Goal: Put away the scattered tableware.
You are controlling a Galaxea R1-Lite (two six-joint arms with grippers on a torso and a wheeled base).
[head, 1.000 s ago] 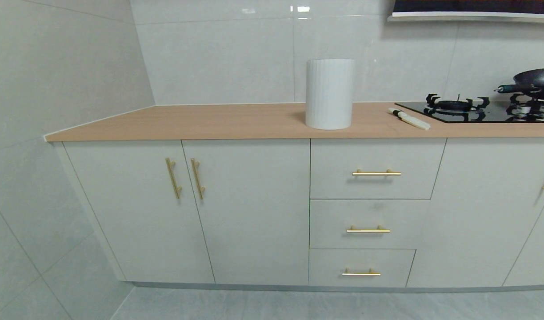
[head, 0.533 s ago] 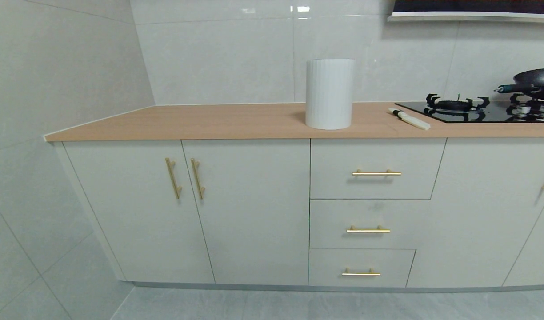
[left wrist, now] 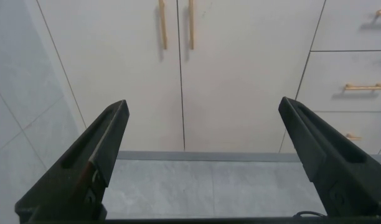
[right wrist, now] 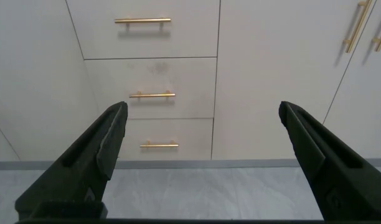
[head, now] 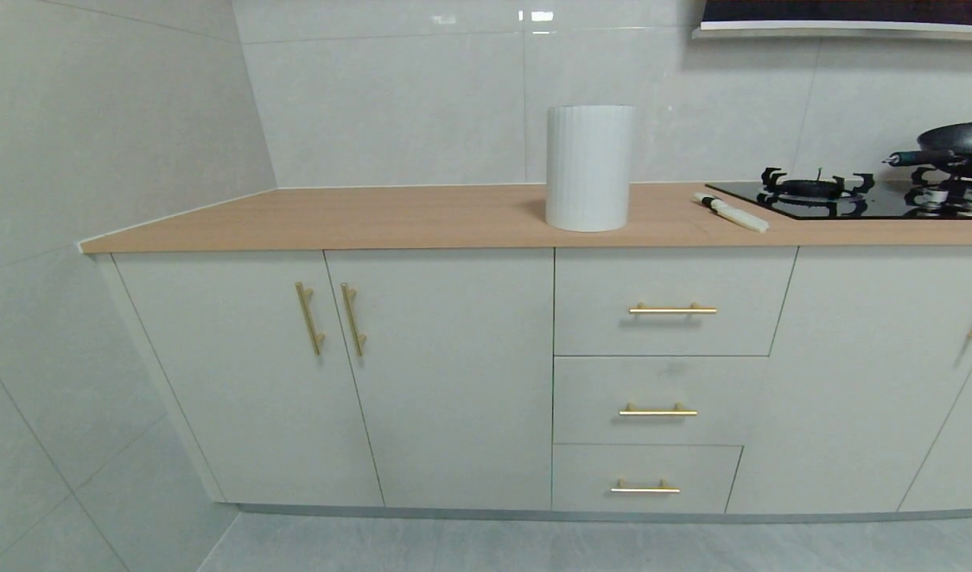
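A tall white ribbed container stands on the wooden countertop. To its right a pale utensil with a dark band lies on the counter beside the hob. My left gripper is open, low down, facing the double cabinet doors and the floor. My right gripper is also open and empty, low in front of the stack of drawers.
A black gas hob with a dark pan sits at the counter's right end. Below are cabinet doors with gold handles and three drawers. A tiled wall closes the left side. Grey floor lies in front.
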